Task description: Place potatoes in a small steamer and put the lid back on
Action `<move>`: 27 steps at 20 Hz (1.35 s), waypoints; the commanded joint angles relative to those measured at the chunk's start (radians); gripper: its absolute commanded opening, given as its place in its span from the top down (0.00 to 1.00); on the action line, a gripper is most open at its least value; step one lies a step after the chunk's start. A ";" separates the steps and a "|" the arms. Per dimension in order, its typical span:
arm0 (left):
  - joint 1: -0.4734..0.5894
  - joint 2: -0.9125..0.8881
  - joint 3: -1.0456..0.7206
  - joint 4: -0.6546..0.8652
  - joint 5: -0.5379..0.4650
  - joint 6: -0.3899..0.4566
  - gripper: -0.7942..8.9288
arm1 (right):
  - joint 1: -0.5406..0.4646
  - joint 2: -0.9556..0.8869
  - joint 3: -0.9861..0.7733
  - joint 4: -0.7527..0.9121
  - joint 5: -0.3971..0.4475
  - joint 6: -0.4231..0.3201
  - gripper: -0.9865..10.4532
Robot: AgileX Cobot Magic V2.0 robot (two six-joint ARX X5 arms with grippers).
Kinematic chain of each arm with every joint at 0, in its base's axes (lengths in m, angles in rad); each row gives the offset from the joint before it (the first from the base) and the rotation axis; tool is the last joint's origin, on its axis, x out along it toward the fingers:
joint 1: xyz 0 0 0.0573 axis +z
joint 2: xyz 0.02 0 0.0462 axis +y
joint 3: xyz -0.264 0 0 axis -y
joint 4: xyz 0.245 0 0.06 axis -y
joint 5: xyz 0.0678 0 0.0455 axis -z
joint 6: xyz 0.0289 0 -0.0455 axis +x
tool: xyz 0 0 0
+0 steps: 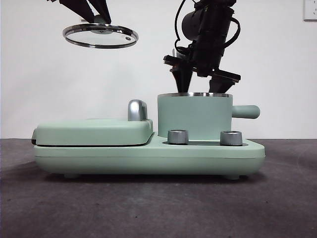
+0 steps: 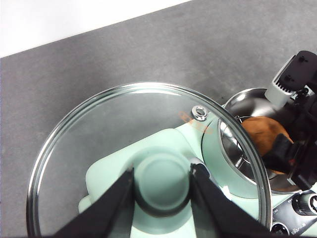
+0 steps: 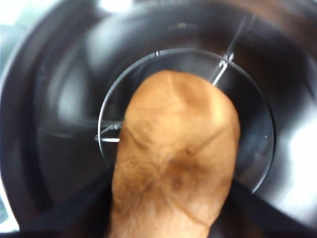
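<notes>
Here the right gripper (image 3: 171, 218) is seen closed around the potato (image 3: 176, 158), its two dark jaws pressed against the potato's sides in the right wrist view. The potato is held end-down inside the mouth of the small steamer (image 1: 194, 116), above a round wire rack (image 3: 257, 148) that lies at the bottom of the shiny steel interior; whether the potato touches the rack cannot be told. In the front view this gripper (image 1: 200, 79) is lowered from above, its jaw tips at the pot's steel rim. From the left wrist view the orange-brown potato (image 2: 262, 134) is seen within the steel rim of the pot (image 2: 242, 104), clasped by the other arm's black jaws. The left gripper (image 2: 162, 186) is closed on the mint-green knob (image 2: 161, 181) of the lid (image 2: 99, 134), one jaw on each side of the knob. The lid (image 1: 100, 36) is held in the air, slightly tilted, well above the flat griddle cover (image 1: 94, 131) and off to the side of the pot. The pot is seated on a mint-green cooker base (image 1: 148, 156), beside the griddle's chrome handle (image 1: 137, 109), with two metal dials (image 1: 178, 137) in front of it. The base stands on a dark grey table (image 1: 148, 208).
</notes>
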 commanded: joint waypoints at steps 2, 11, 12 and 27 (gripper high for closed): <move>-0.003 -0.003 0.034 0.019 0.010 0.004 0.90 | 0.003 0.009 0.030 0.012 -0.001 -0.012 0.46; -0.020 -0.003 0.034 0.021 0.010 -0.013 0.90 | -0.020 -0.285 0.027 -0.086 0.074 -0.079 0.46; -0.026 -0.003 0.034 0.021 0.010 -0.015 0.90 | -0.024 -0.338 0.006 -0.086 0.074 -0.081 0.46; -0.297 0.098 0.034 0.103 0.010 -0.020 0.90 | 0.005 -1.508 -1.103 0.315 -0.032 0.007 0.46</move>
